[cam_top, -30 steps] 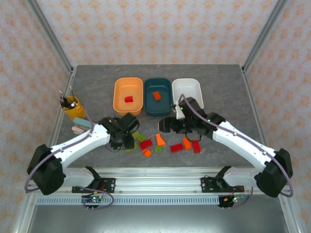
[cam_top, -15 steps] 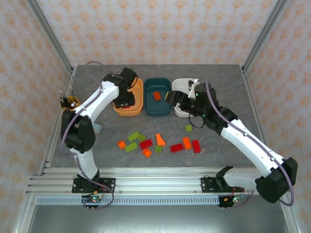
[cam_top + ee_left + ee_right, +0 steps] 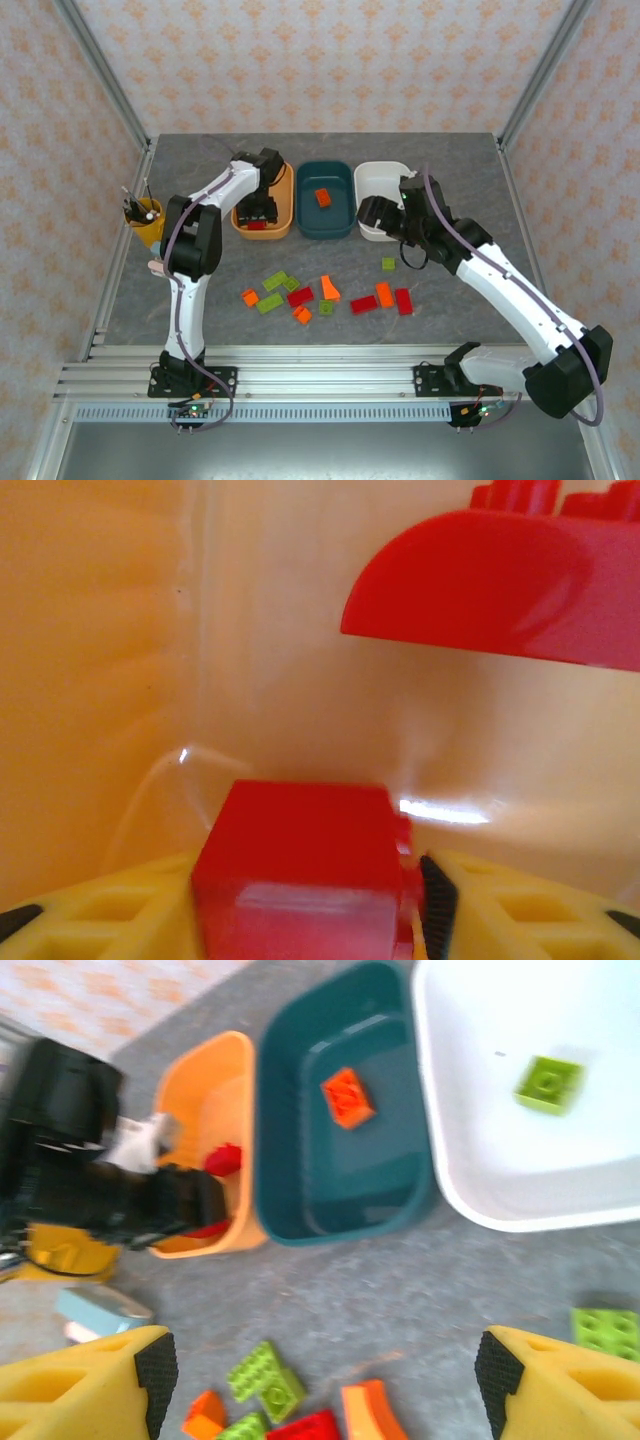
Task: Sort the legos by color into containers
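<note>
Now left claw (image 3: 312,925) releases red lego (image 3: 300,865) inside orange tub (image 3: 226,1088); right claw (image 3: 320,1365) spread wide

1. Table (image 3: 470,180): 3 tubs side by side in a row across far-centre, i.e. L tub (image 3: 243,185), mid tub (image 3: 306,195), R tub (image 3: 396,172).
2. Pen cup (image 3: 148,222) sits left of L tub, nr table's left edge. Block (image 3: 158,266) lies just in front of cup.
3. L gripper (image 3: 258,216) is down inside L tub w/ brick (image 3: 300,870) btwn its fingers. 2nd brick (image 3: 500,580) lies beyond it, same tub.
4. Mid-tub brick (image 3: 323,197) lies on that tub's floor.
5. R-tub brick (image 3: 548,1084) lies inside R tub.
6. R gripper (image 3: 368,214) is at R tub's near-left corner.
7. Loose bricks (image 3: 300,297) are scattered on table in front of the tubs. Lone brick (image 3: 388,264) lies apart, btwn the scatter's right end and R tub.
</note>
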### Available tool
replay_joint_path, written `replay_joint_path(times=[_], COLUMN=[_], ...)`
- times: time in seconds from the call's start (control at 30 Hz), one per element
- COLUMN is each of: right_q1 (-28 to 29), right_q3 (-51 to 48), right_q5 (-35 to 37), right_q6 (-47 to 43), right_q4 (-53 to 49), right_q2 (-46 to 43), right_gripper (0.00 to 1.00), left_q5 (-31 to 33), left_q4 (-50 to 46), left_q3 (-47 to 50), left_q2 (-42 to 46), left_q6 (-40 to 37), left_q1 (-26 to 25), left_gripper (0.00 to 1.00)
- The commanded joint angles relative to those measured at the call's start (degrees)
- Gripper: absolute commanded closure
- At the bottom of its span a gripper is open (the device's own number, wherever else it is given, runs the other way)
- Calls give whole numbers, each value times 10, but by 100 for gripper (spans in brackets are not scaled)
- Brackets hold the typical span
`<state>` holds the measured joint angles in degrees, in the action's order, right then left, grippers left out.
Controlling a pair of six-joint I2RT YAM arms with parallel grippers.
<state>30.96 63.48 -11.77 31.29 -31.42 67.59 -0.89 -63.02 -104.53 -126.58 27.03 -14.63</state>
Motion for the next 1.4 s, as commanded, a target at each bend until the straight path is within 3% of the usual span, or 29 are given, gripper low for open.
replay_joint_path(times=[0.0,0.17,0.33,0.67,0.9,1.13,1.37], right_q1=[-9,-33,-53,-61,-61,-62,-45], right_q3=[-16,-54,-53,-24,-10,9,17], right_q5=[28,12,2,31,36,30,22], right_q6=[-47,-103,-147,-166,-180,-183,-164], right_q4=[-87,-117,-94,-84,-62,-58,-92], right_q2=[29,101,177,304,334,353,253], right_gripper=[20,21,24,36,49,64,71], left_q5=[0,-7,-35,-82,-61,-58,-51], left_q4=[-12,-28,-10,161,200,209,225], left_q3=[-19,-45,-25,253,391,473,470], left_q2=[22,62,158,448,600,694,727], left_q6=[-1,2,19,134,192,226,237], left_q1=[-1,-3,-20,-110,-161,-171,-173], left_gripper=[35,28,23,22,22,22,22])
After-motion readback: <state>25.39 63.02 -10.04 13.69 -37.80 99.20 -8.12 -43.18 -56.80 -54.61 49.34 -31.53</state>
